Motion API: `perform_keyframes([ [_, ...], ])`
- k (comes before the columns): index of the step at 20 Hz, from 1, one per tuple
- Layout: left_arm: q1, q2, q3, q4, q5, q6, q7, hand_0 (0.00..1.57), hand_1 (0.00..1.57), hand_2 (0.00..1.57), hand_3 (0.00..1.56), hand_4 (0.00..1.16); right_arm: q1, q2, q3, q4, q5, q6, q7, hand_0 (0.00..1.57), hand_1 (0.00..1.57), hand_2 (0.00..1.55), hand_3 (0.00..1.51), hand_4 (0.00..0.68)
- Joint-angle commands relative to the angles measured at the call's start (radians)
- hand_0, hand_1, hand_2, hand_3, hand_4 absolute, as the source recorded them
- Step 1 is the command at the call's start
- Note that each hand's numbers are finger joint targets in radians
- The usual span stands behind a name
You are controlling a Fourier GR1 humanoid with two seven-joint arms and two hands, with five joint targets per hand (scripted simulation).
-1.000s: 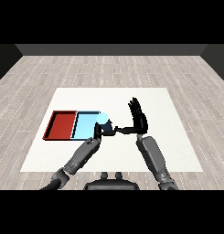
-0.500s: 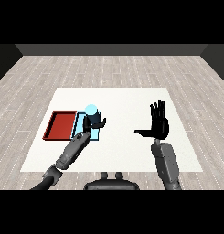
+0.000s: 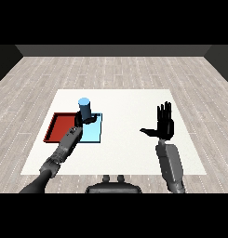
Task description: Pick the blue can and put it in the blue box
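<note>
The blue can (image 3: 84,107) stands upright in my left hand (image 3: 83,120), whose fingers curl round its lower part. The can is over the back left part of the light blue tray (image 3: 93,133); whether it touches the tray floor I cannot tell. My right hand (image 3: 164,126) is raised at the right of the table, palm facing away from me, fingers straight and spread, holding nothing.
The red tray (image 3: 59,126) lies directly left of the light blue tray, sharing an edge. Both sit on the white table (image 3: 129,111), with wooden floor beyond its edges.
My left hand has carried the can leftward, from the blue tray's right side to over its back left. My right hand has pulled away to the right and opened flat.
</note>
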Motion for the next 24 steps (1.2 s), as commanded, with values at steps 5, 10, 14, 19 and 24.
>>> perform_keyframes([
  [5,-0.102,-0.031,0.036,0.351,-0.037,-0.013,0.078,1.57,1.57,1.53,1.39,0.99,-0.02,-0.014,-0.038,0.065,-0.021,0.028,0.001,0.0,0.0,0.0,0.0,0.0],
  [10,-0.058,-0.034,0.023,0.481,-0.062,0.016,0.153,1.23,1.23,1.14,1.11,0.93,-0.045,0.001,-0.027,0.082,0.005,-0.003,0.002,0.0,0.0,0.0,0.0,0.0],
  [14,0.017,-0.053,0.009,0.516,-0.086,-0.054,0.091,0.89,0.89,0.75,0.41,0.93,-0.05,0.021,-0.023,0.105,-0.006,0.018,-0.017,0.0,0.0,0.0,0.0,0.0],
  [19,-0.039,0.005,0.02,0.521,-0.09,-0.155,0.129,0.36,0.36,0.41,0.0,0.63,-0.02,-0.045,-0.088,0.12,-0.061,0.115,-0.039,0.0,0.0,0.0,0.0,0.0],
  [24,-0.058,-0.037,-0.052,0.536,-0.176,0.029,0.167,0.0,0.0,0.0,0.0,0.0,-0.034,0.008,-0.038,0.112,-0.027,0.076,-0.037,0.0,0.0,0.0,0.0,0.0],
])
